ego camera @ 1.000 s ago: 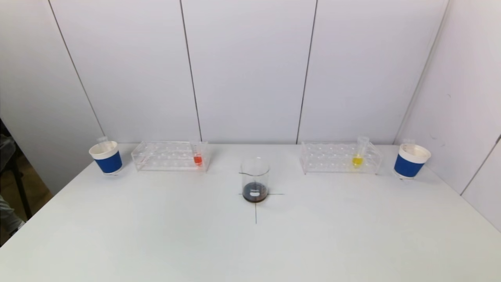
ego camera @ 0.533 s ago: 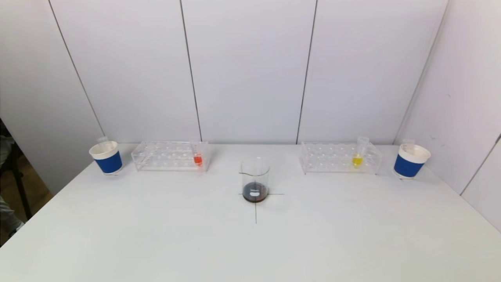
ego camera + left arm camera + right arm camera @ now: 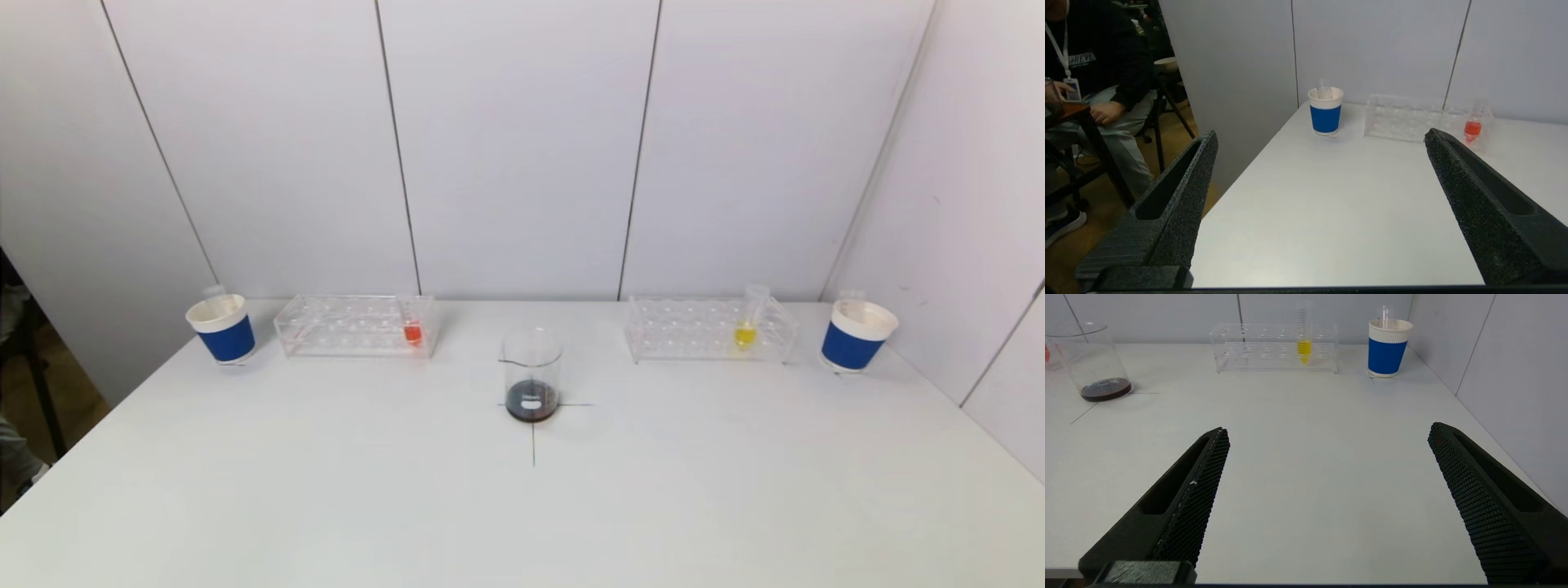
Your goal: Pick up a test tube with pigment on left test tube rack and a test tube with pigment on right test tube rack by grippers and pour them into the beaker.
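A clear left rack holds a test tube with red pigment at its right end; the tube also shows in the left wrist view. A clear right rack holds a test tube with yellow pigment, also in the right wrist view. A glass beaker with dark liquid stands at the table's middle on a cross mark. My left gripper is open and empty near the table's front left. My right gripper is open and empty near the front right. Neither shows in the head view.
A blue paper cup with an empty tube stands left of the left rack, another blue cup right of the right rack. White walls stand behind and to the right. A seated person is beyond the table's left edge.
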